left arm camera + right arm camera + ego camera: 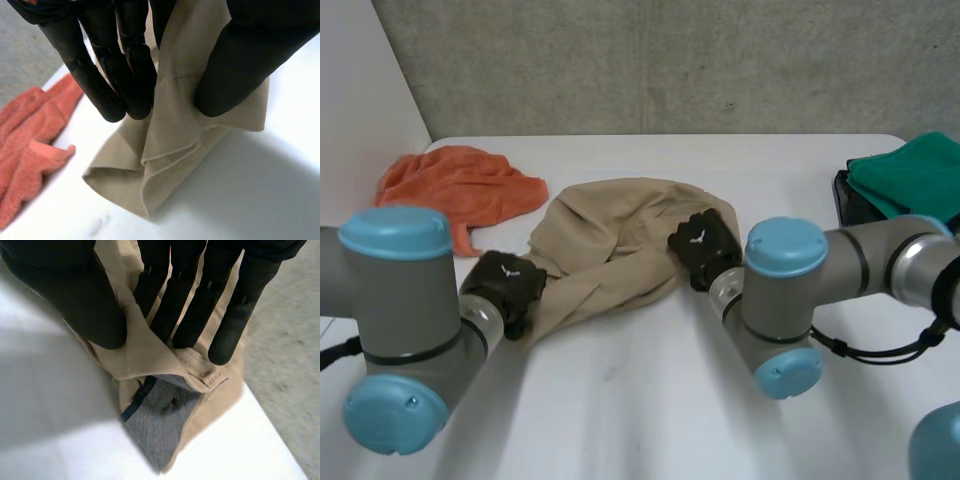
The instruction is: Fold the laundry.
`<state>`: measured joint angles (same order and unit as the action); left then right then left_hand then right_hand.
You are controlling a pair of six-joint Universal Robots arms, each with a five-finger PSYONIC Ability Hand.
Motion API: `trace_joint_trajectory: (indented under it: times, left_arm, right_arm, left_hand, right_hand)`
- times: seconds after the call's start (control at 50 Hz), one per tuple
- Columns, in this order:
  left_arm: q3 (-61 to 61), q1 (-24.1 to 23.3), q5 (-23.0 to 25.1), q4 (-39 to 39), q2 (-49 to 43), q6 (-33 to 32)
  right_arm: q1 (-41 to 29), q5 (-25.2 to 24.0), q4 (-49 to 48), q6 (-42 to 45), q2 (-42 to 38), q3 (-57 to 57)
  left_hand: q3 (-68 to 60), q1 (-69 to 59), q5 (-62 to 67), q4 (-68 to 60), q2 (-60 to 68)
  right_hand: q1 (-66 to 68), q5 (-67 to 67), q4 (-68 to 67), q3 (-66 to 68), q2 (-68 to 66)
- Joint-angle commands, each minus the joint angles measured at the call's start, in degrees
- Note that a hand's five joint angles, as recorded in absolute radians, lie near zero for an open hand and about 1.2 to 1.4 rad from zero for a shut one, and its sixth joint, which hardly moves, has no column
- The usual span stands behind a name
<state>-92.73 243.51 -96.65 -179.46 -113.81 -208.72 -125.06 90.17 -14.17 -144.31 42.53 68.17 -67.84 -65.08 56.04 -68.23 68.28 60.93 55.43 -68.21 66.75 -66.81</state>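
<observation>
**A:** Where's the beige garment (610, 240)?

**B:** Crumpled in the middle of the white table (650, 400), running from near left to far right.

**A:** And the left hand (505, 285)?

**B:** It's at the garment's near-left end. Its fingers (117, 90) and thumb are pinched on a bunch of the cloth.

**A:** The right hand (702, 245)?

**B:** That one is on the garment's right edge, clamped on a fold between thumb and fingers. Grey lining (160, 420) shows just below the fold.

**A:** Anything else?

**B:** An orange towel (460, 185) lies far left, just beside the garment. A green cloth (910, 175) sits far right, well apart.
</observation>
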Motion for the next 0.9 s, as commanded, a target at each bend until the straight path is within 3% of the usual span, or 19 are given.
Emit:
trace_joint_trajectory:
  times: [0.02, 0.14, 0.24, 0.44, 0.52, 0.6, 0.68, 0.78, 0.9]
  left_arm:
    - [5.97, 1.26, 1.11, 8.77, 7.81, 3.05]
    - [14.57, 3.72, 5.23, 17.72, 17.82, 7.7]
    - [21.79, 4.08, 9.63, 22.75, 21.53, 11.22]
    - [33.92, 1.09, 9.38, 27.32, 6.96, 12.99]
    - [42.96, 0.47, 7.01, 26.97, -2.71, 12.9]
    - [57.36, 0.65, 5.16, 26.18, -11.15, 13.42]
    - [76.15, 0.56, 6.91, 18.75, -15.55, 15.44]
    - [82.88, 0.39, 6.66, 8.18, -14.69, 20.71]
    - [75.79, 0.12, 6.73, 5.09, -11.44, 25.9]
  right_arm:
    - [5.35, -1.3, 8.61, -6.69, 15.72, 2.67]
    - [12.55, -8.68, 31.08, -5.81, 28.98, -3.55]
    - [16.95, -10.98, 40.7, -5.81, 33.05, -10.5]
    - [18.72, -11.59, 45.37, -5.37, 28.49, -12.54]
    - [18.81, -10.81, 40.9, -5.46, 24.19, -13.06]
    - [17.84, -7.82, 28.7, -5.9, 20.32, -16.22]
    - [17.31, -3.0, 7.3, -9.49, 18.12, -21.48]
    - [16.7, 0.01, -10.68, -12.4, 19.08, -23.08]
    - [15.9, -3.32, -7.83, -12.67, 20.49, -22.39]
  left_hand:
    - [-12.16, -14.92, 13.96, -11.77, 11.72]
    - [-12.16, -14.92, 13.96, -11.77, 11.72]
    - [-12.16, -14.92, 13.96, -11.77, 11.72]
    - [-12.16, -14.92, 13.96, -11.77, 11.72]
    - [-12.16, -14.92, 13.96, -11.77, 11.72]
    - [-12.16, -14.92, 13.96, -11.77, 11.72]
    - [-12.16, -14.92, 13.96, -11.77, 11.72]
    - [-12.16, -14.92, 13.96, -11.77, 11.72]
    - [-12.16, -14.92, 13.96, -11.77, 11.72]
  right_hand:
    - [19.07, 14.57, -11.79, 13.25, -13.19]
    - [19.07, 14.57, -11.79, 13.25, -13.19]
    - [19.07, 14.57, -11.79, 13.25, -13.19]
    - [19.07, 14.57, -11.79, 13.25, -13.19]
    - [19.07, 14.57, -11.79, 13.25, -13.19]
    - [19.07, 14.57, -11.79, 13.25, -13.19]
    - [19.07, 14.57, -11.79, 13.25, -13.19]
    - [19.07, 14.57, -11.79, 13.25, -13.19]
    - [19.07, 14.57, -11.79, 13.25, -13.19]
